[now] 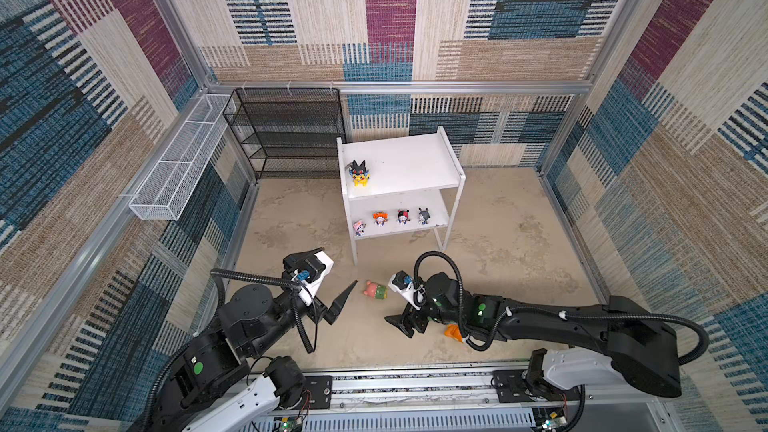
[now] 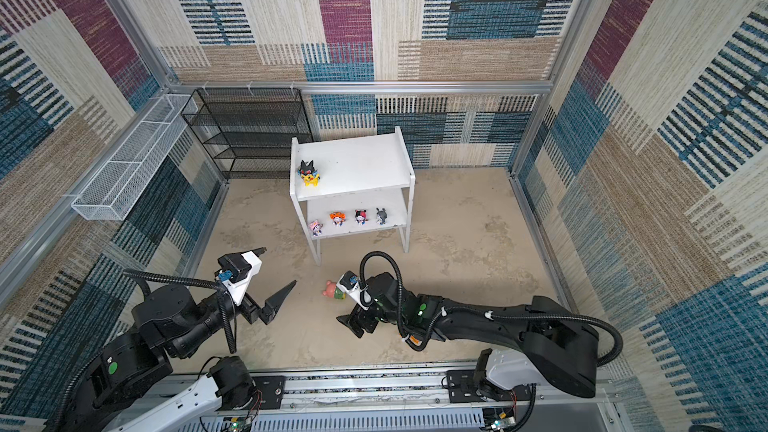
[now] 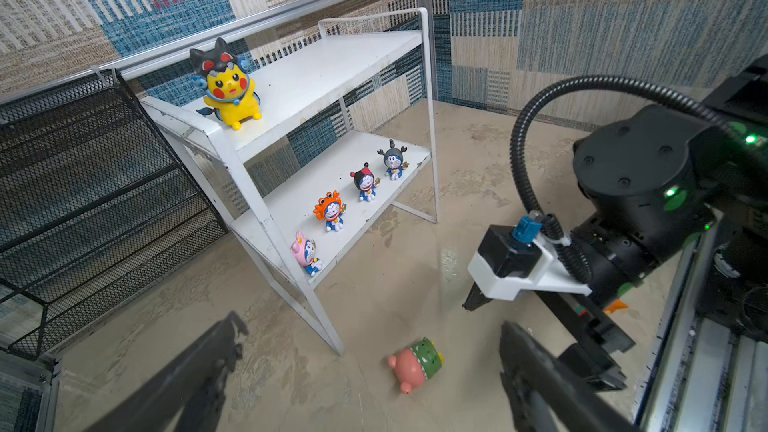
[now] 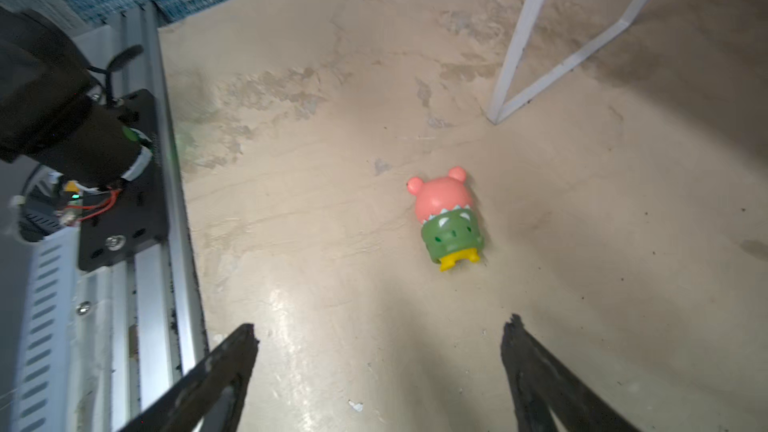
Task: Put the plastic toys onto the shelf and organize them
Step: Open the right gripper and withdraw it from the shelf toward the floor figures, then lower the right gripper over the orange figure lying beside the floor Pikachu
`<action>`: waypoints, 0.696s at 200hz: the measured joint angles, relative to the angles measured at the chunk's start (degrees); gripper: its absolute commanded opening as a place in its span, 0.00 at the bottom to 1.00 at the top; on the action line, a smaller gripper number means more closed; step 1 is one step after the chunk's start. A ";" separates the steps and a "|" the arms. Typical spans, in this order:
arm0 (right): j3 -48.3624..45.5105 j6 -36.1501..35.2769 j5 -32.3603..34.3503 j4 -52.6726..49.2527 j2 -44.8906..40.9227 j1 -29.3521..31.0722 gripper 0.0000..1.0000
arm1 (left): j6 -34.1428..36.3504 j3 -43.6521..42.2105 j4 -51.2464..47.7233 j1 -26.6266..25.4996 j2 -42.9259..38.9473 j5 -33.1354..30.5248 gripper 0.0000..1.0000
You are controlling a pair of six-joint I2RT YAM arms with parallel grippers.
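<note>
Shelf (image 1: 399, 160): white, 2 boards, standing toward the back of the desk (image 1: 519, 263).

Top board: 1 yellow toy with black hood (image 1: 360, 173), upright, at the left front corner.

Lower board: 4 tiny toys upright in a row near the front edge, each apart from the next. Left to right in both top views: pink toy (image 1: 359, 227), orange toy (image 1: 380, 218), red-and-black toy (image 1: 403, 216), grey toy (image 1: 423, 215).

Pink-and-green toy (image 1: 376, 289): on the desk, lying on its side, in front of the shelf's left front leg. It sits between the 2 pincers and touches neither.

Left pincer (image 3: 374, 326): jaws spread wide, nothing between them. Held above the desk, just left of the fallen toy.

Right pincer (image 4: 381, 326): jaws spread wide, nothing gripped, low over the desk. The fallen toy lies ahead of the gap, clear of both fingertips, with its yellow feet toward the pincer and its pink head away.

Orange bit (image 1: 453, 332) shows under the right arm. Mostly hidden, cannot tell what it is.

Black mesh rack (image 1: 286, 135): left of the shelf, against the back wall. White wire basket (image 1: 178, 160): on the left wall.
</note>
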 measured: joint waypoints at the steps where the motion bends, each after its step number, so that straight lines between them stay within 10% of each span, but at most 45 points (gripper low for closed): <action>1: 0.02 0.07 0.15 0.07 0.11 0.00 0.91 | -0.04 0.00 -0.07 0.00 -0.02 -0.02 0.99; 71: 1.18 25.14 17.46 -16.65 -8.07 0.63 0.93 | -0.28 -1.99 -1.49 0.00 -1.31 -0.20 0.99; 139: -3.43 47.34 14.62 -40.26 -22.71 2.54 0.92 | -0.24 -2.80 -1.49 0.13 -1.44 -0.17 0.99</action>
